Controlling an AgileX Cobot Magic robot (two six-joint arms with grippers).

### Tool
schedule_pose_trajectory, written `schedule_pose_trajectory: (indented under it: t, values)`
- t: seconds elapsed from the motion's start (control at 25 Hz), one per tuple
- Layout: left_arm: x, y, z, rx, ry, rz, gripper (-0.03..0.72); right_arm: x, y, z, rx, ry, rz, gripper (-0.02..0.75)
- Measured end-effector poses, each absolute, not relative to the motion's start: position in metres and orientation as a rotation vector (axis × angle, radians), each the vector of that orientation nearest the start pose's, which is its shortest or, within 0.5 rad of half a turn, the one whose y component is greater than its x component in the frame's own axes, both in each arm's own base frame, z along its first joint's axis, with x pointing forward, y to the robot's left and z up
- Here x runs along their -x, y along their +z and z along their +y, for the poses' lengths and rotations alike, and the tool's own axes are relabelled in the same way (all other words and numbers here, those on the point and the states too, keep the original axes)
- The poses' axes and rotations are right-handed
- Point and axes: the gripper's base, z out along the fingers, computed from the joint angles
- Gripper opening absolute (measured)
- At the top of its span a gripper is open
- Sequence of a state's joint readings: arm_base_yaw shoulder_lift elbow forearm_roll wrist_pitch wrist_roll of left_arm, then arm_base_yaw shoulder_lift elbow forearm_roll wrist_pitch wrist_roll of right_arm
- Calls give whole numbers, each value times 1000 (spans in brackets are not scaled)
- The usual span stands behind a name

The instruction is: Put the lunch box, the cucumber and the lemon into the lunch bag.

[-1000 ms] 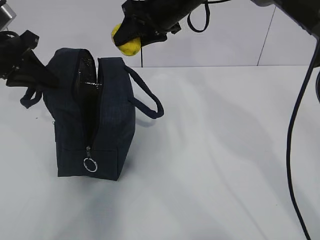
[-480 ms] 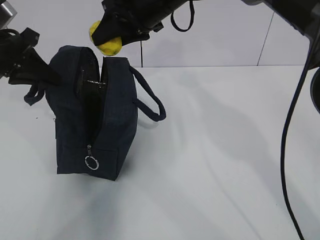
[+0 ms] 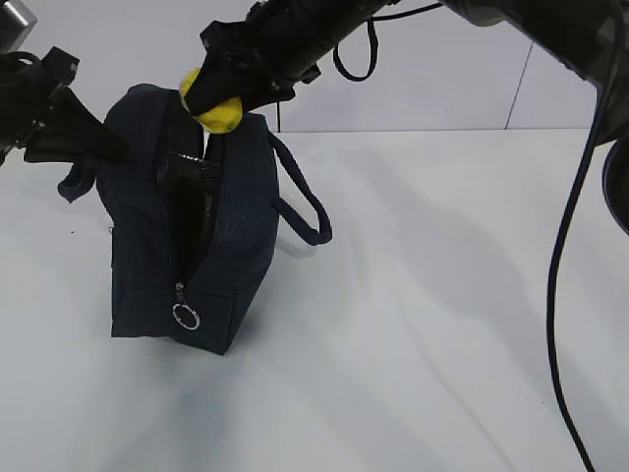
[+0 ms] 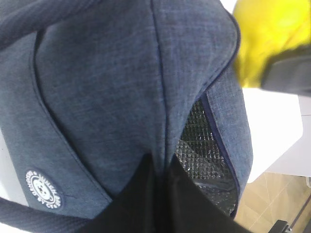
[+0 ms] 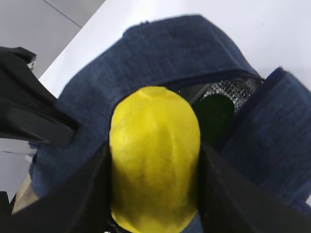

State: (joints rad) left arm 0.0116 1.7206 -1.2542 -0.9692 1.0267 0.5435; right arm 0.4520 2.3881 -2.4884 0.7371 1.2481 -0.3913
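Observation:
The dark navy lunch bag (image 3: 231, 236) stands at the left of the table with its top zipper open and its ring pull (image 3: 185, 316) low on the front. My right gripper (image 3: 218, 98) is shut on the yellow lemon (image 3: 218, 106), held just above the bag's opening; the lemon fills the right wrist view (image 5: 154, 155). The dark green cucumber (image 5: 214, 116) shows inside the bag. My left gripper (image 4: 163, 167) is shut on the bag's left top edge (image 4: 160, 121), holding the mouth apart; the silver lining (image 4: 204, 160) shows. The lunch box is hidden.
The bag's loop handle (image 3: 305, 211) hangs off its right side. The white table (image 3: 442, 315) stretches to the right and front. A black cable (image 3: 565, 295) hangs down at the right edge. A white wall stands behind.
My right gripper has carried the lemon left and down, from above and right of the bag to just over its open mouth. The left gripper keeps its hold on the bag.

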Motion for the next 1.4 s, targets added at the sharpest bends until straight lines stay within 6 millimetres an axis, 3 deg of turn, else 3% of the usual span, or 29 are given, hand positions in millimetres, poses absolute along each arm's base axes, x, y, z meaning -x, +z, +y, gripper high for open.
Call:
schedule_pose_trajectory:
  t: [0.16,1.16,1.4]
  values:
    - [-350,266,-61,-87,-1086,2545,-4,-438,289,277,955,1017,2335,375]
    - [-349,270,-64,-78,-1169,2513,-4,-439,278,282,1002,1044,2316,396]
    - [-349,270,-64,-78,-1169,2513,-4,-439,278,282,1017,1038,2305,459]
